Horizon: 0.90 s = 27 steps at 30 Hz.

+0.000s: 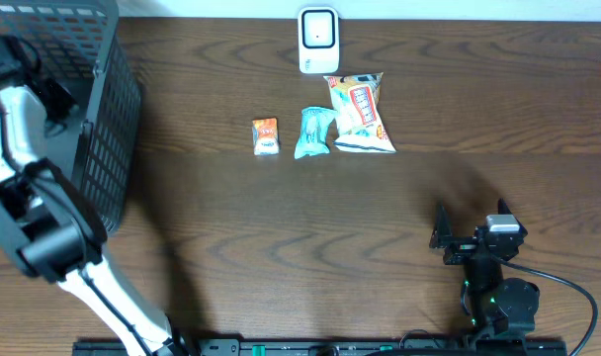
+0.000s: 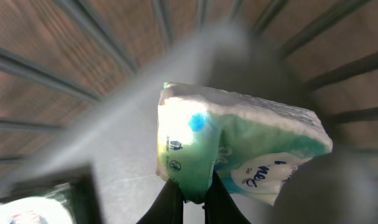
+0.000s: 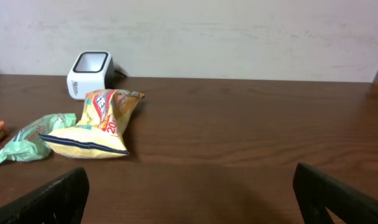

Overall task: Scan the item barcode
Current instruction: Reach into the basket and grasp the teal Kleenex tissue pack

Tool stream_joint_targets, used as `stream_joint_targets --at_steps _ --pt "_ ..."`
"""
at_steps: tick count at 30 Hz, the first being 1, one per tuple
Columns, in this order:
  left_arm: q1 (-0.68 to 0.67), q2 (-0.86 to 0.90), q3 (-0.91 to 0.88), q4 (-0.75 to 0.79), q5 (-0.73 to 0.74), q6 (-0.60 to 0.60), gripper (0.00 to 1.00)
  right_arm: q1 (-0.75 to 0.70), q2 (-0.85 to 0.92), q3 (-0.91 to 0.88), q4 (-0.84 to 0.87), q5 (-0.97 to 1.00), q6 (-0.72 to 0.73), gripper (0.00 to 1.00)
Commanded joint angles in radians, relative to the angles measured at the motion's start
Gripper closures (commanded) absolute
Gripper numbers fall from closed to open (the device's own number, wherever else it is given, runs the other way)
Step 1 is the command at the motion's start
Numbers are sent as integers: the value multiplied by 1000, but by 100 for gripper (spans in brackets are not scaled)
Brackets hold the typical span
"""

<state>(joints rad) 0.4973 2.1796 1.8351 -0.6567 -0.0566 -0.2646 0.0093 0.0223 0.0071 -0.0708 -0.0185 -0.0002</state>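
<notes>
Left claw tight on green packet, basket bars close around

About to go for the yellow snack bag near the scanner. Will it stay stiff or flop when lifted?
Probably floppy: the snack bag looks puffed in the middle with thin flat ends, so an edge pinch would likely let it sag. It seems light for its size, mostly air. The smooth film may slip.

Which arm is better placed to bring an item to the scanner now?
Left: its fingers pinch a green-white packet inside the basket; the right fingers are open and empty.
</notes>
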Motion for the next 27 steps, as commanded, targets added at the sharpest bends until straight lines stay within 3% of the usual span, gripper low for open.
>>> stream_joint_targets --at_steps 1,7,16,27 --pt "3 -278 10 -25 94 -31 93 0 -2 -2 -4 5 14 1" --pt "3 -583 10 -47 220 -204 93 0 -2 -2 -4 5 14 1" --pt "-11 -815 10 -90 666 -213 93 0 -2 -2 -4 5 14 1" --pt "-344 -799 10 -102 699 -175 93 0 -2 -2 -4 5 14 1"
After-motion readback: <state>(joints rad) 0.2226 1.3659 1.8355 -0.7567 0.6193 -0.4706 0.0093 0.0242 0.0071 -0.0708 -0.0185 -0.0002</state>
